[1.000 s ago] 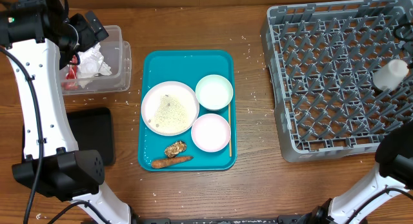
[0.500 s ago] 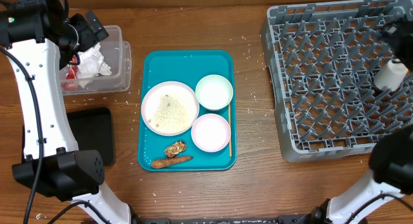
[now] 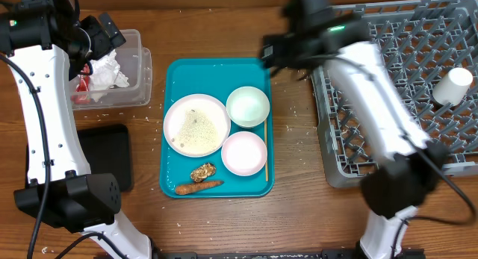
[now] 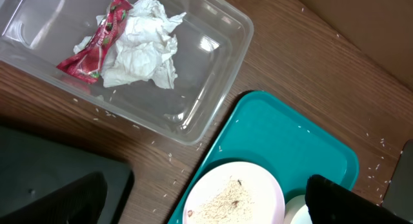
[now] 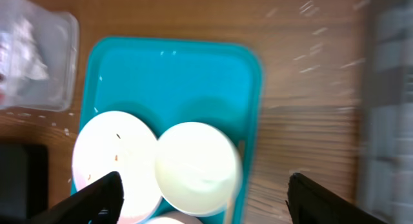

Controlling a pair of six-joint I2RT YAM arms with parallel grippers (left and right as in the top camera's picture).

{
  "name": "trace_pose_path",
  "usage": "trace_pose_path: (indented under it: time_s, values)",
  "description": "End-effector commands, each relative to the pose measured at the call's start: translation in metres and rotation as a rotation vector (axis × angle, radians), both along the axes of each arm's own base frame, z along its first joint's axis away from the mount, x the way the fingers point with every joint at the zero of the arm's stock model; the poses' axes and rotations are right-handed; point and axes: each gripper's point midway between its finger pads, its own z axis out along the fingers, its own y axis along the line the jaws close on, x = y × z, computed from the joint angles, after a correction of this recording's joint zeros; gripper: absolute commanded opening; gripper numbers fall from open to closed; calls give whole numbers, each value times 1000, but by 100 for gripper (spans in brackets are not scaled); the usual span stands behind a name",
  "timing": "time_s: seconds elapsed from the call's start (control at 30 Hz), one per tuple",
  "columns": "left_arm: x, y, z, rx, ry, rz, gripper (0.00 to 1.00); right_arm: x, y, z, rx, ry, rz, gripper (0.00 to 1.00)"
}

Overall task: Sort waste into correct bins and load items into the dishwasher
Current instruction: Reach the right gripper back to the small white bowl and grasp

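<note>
A teal tray (image 3: 216, 72) holds a white plate with rice crumbs (image 3: 196, 125), a pale green bowl (image 3: 247, 106), a pink bowl (image 3: 243, 152), a chopstick (image 3: 265, 147) and food scraps (image 3: 202, 172). My right gripper (image 3: 272, 50) is open and empty, hovering over the tray's back right corner; its wrist view shows the green bowl (image 5: 197, 169) below its open jaws (image 5: 203, 198). My left gripper (image 3: 104, 31) is open and empty above the clear bin (image 3: 138, 69); its jaws (image 4: 206, 204) frame the plate (image 4: 232, 195). A white cup (image 3: 452, 86) lies in the grey dish rack (image 3: 396, 87).
The clear bin holds a crumpled tissue (image 4: 142, 46) and a red wrapper (image 4: 90, 53). A black bin (image 3: 104, 154) sits left of the tray. Rice grains are scattered on the wooden table around the tray.
My right arm has swung left from over the rack's right side to the tray's back right corner. The cup stays in the rack. The left arm has not moved.
</note>
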Motion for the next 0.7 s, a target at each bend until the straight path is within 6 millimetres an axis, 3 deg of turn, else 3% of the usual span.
trace_pose_path:
  time_s: [0.0, 0.17, 0.3, 0.43, 0.57, 0.67]
  values:
    - [0, -1, 0, -3, 2, 8, 100, 2, 33, -49, -91, 33, -94, 77]
    - [0, -1, 0, -3, 1, 8, 100, -3, 79, -99, -63, 88, -147, 69]
    - [0, -1, 0, -3, 1, 8, 100, -8, 86, -137, -95, 142, -217, 68]
    - [0, -1, 0, -3, 1, 8, 99, -8, 86, -147, -105, 155, -224, 65]
    - [0, -1, 0, -3, 2, 8, 100, -6, 87, -146, -98, 148, -224, 43]
    - [0, -1, 0, -3, 2, 8, 100, -7, 86, -147, -101, 154, -227, 41]
